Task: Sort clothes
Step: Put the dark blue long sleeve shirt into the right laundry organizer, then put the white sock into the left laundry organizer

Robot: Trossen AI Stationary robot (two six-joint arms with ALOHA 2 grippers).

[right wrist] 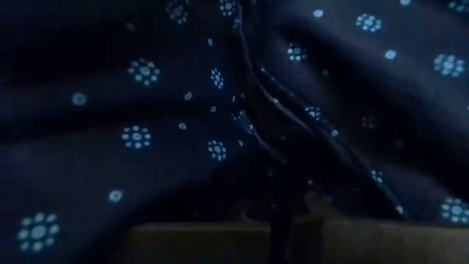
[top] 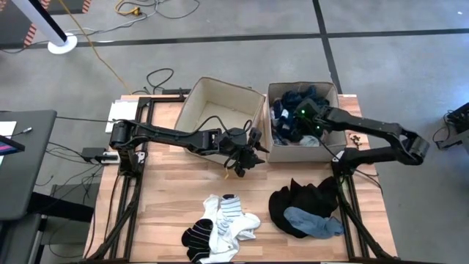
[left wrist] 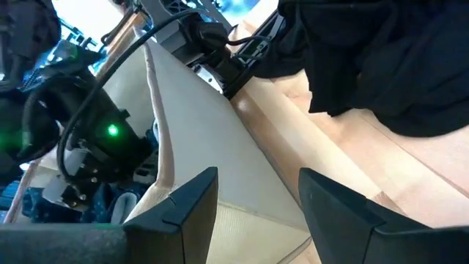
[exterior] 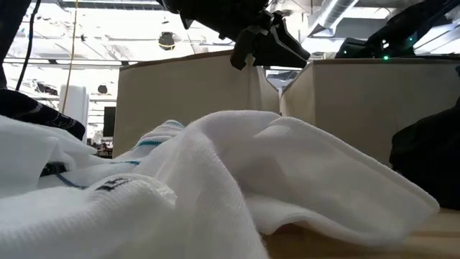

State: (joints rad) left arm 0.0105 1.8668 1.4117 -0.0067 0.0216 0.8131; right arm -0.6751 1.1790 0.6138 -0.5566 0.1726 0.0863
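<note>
Two beige bins stand at the table's far side: the left bin [top: 220, 110] shows no clothes, the right bin [top: 326, 147] holds dark blue clothes [top: 293, 103]. My right gripper [top: 299, 123] is down inside the right bin, shut; dark blue dotted cloth [right wrist: 146, 110] fills its wrist view. My left gripper [top: 248, 158] [left wrist: 256, 191] hangs open above the table, just in front of the gap between the bins, with nothing between its fingers. On the near table lie white and striped socks [top: 220, 229], and a black piece [top: 300, 199] with a light blue piece [top: 315, 222] on it. My right gripper comes from above, slanting down, into the dark blue dotted cloth [right wrist: 242, 147] in the right bin. Its shut fingers stand close against a fold of it. I cannot tell whether they press on the cloth or only stand near it.
The right bin's near wall [left wrist: 220, 147] stands just ahead of my left gripper. A white sock [exterior: 287, 165] fills the front of the low view. Bare wood lies between the bins and the two piles. Metal frame rails run along both sides of the table.
</note>
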